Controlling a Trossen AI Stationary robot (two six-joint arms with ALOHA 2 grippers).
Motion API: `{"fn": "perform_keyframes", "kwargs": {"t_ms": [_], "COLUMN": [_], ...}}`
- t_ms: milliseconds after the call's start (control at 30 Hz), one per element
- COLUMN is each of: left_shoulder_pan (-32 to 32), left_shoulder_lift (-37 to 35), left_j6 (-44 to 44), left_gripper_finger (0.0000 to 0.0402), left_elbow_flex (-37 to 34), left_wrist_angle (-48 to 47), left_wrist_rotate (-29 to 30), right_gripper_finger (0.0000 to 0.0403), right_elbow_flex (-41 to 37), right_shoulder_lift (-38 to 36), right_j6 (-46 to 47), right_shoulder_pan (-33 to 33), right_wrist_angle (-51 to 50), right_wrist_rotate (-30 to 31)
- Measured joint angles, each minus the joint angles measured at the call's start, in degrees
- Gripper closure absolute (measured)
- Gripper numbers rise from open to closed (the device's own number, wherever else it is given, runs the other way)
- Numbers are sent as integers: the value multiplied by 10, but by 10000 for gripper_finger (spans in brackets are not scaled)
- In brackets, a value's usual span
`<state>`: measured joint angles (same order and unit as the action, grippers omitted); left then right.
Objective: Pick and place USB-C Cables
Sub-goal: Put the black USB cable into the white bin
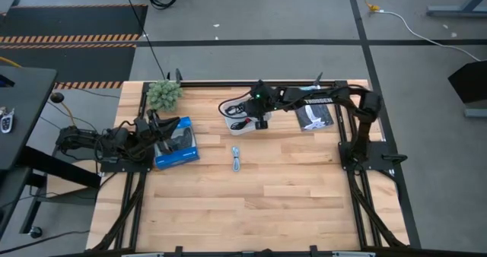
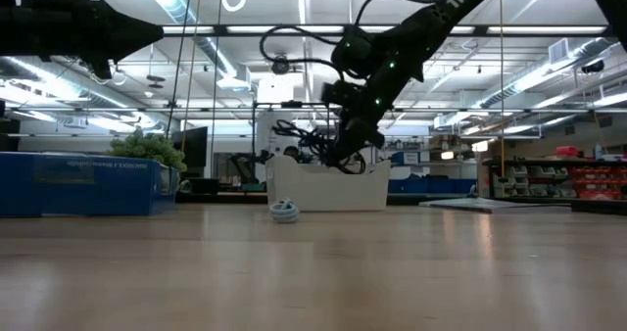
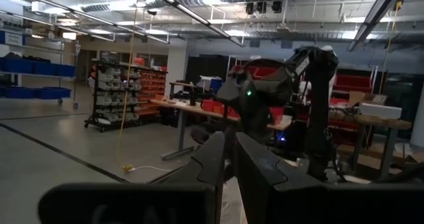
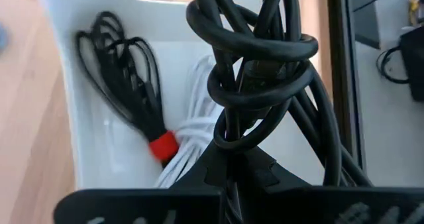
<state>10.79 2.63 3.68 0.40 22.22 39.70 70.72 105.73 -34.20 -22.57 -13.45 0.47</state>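
Note:
My right gripper [image 4: 233, 174] is shut on a bundled black cable [image 4: 265, 58] over the white tray [image 1: 237, 127] at the table's far middle. Inside the tray [image 4: 99, 144] lie a black cable with a red band [image 4: 162, 146] and a white cable [image 4: 195, 111]. A pale blue-grey cable [image 1: 237, 160] lies coiled on the table just in front of the tray; it also shows in the low view [image 2: 284, 211]. My left gripper [image 3: 228, 161] is slightly open and empty, held above the blue box [image 1: 176, 143] at the left. My right gripper pinches the black cable's bundled strands [image 4: 240, 134] between its two fingers, coming from above and pointing down into the tray. Loops of the cable [image 2: 294, 130] stick out to the side of the gripper above the tray's rim. Whether its lower part touches the tray cannot be told.
A green plant [image 1: 164, 94] stands at the far left corner. A dark flat packet [image 1: 314, 117] lies right of the tray under the right arm. Bare wood stretches across the near half of the table [image 1: 259, 204].

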Motion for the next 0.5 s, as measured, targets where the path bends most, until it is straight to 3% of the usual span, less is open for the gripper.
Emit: {"fn": "perform_keyframes", "kwargs": {"t_ms": [200,500], "left_shoulder_pan": [0,0], "left_shoulder_lift": [0,0], "left_j6": [0,0], "left_gripper_finger": [358,358], "left_elbow_flex": [0,0], "left_wrist_angle": [-1,-2], "left_wrist_rotate": [-4,-4], "right_gripper_finger": [388,383], "right_elbow_flex": [0,3], "right_shoulder_lift": [20,52], "right_j6": [0,10], "right_shoulder_pan": [0,-5], "right_wrist_angle": [-3,-30], "right_wrist_rotate": [16,-18]}}
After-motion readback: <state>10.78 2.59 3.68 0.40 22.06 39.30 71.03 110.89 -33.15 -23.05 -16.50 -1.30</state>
